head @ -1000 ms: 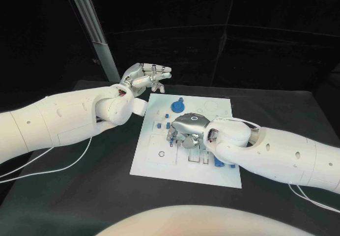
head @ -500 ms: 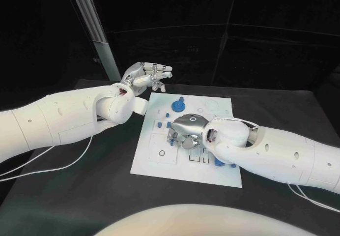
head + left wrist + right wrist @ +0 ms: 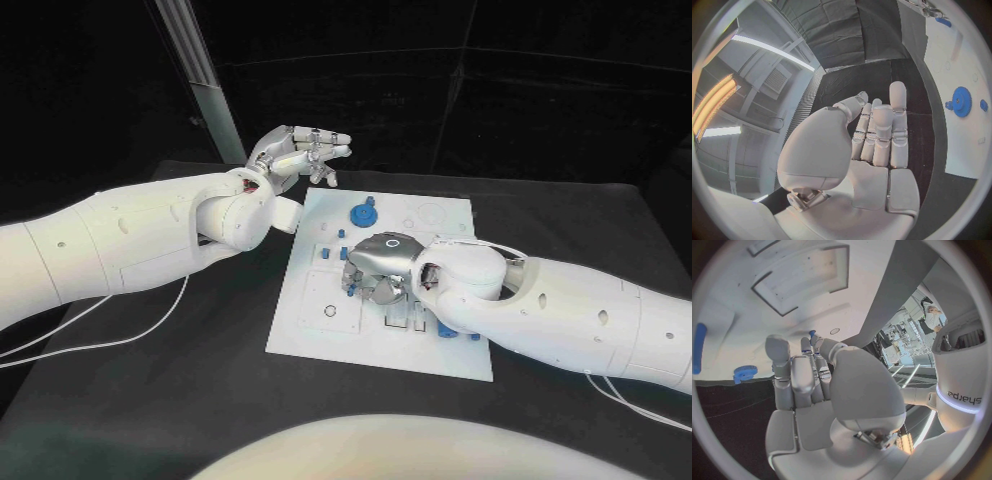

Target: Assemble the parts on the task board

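While right hand (image 3: 387, 266) fingers pinch small blue part (image 3: 812, 333), left hand (image 3: 296, 156) released; task board (image 3: 325, 335) white.

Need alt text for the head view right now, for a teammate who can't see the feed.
The right hand reaches down onto the middle of the white task board, among small blue parts. The left hand is raised past the board's far left corner, holding nothing. A blue gear lies near the board's far edge.

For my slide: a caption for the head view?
Right robot hand works over the task board; left robot hand raised beyond it.
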Tool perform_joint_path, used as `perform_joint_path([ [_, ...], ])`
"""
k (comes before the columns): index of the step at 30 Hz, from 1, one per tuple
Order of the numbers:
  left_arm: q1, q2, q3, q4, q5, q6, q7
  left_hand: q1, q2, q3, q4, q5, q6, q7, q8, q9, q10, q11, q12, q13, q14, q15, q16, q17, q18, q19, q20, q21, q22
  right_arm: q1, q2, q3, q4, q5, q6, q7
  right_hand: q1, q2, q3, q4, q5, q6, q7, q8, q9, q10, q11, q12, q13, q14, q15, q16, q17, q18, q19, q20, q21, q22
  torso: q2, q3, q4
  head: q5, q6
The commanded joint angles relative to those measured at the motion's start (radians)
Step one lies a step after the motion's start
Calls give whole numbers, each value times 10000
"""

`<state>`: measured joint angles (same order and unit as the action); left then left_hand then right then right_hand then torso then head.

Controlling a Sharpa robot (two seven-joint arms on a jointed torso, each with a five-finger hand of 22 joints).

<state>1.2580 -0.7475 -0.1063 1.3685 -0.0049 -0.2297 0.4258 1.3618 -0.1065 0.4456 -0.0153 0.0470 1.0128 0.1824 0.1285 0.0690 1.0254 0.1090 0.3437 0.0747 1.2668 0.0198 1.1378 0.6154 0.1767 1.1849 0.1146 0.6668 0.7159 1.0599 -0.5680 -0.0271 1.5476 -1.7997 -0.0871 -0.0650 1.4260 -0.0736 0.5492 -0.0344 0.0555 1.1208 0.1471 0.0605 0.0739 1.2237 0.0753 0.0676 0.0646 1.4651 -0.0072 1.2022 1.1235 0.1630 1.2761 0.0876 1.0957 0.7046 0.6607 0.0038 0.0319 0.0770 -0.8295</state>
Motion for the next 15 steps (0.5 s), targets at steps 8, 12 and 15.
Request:
perform_joint_path([
  [8,18,-1,7,7,41,147,1,-21,-35,6,-48,63,-35,20,64,-5,-47,10,57,-9,-91,11,-33,-8,51,-74,29,-31,-9,2,111,-123,-47,-468,232,-178,-237,-66,49,-11,6,-65,65,36,-10,-118,60,-57,-6,371,-18,53,-48,-153,-3,37,50,-23,3,-3,1,3,-15],
  [12,18,2,7,5,41,159,-6,-21,-35,6,-48,63,-35,20,64,-5,-47,10,57,-9,-91,11,-33,-8,51,-74,29,-31,-9,1,132,-152,-75,-494,245,-221,-475,-178,-3,22,67,-313,155,14,-52,-584,173,-91,-34,357,70,88,-63,-144,-91,93,8,-106,0,-7,6,1,-20],
  [15,18,4,7,5,41,175,-16,-21,-35,6,-48,63,-35,20,64,-5,-47,10,57,-9,-91,11,-33,-8,51,-74,29,-31,-9,1,134,-160,-92,-476,173,-219,-619,-283,-67,40,198,-499,215,10,-72,-856,242,-85,-30,354,125,129,-56,-134,-142,140,-15,-149,0,-8,7,1,-17],
])
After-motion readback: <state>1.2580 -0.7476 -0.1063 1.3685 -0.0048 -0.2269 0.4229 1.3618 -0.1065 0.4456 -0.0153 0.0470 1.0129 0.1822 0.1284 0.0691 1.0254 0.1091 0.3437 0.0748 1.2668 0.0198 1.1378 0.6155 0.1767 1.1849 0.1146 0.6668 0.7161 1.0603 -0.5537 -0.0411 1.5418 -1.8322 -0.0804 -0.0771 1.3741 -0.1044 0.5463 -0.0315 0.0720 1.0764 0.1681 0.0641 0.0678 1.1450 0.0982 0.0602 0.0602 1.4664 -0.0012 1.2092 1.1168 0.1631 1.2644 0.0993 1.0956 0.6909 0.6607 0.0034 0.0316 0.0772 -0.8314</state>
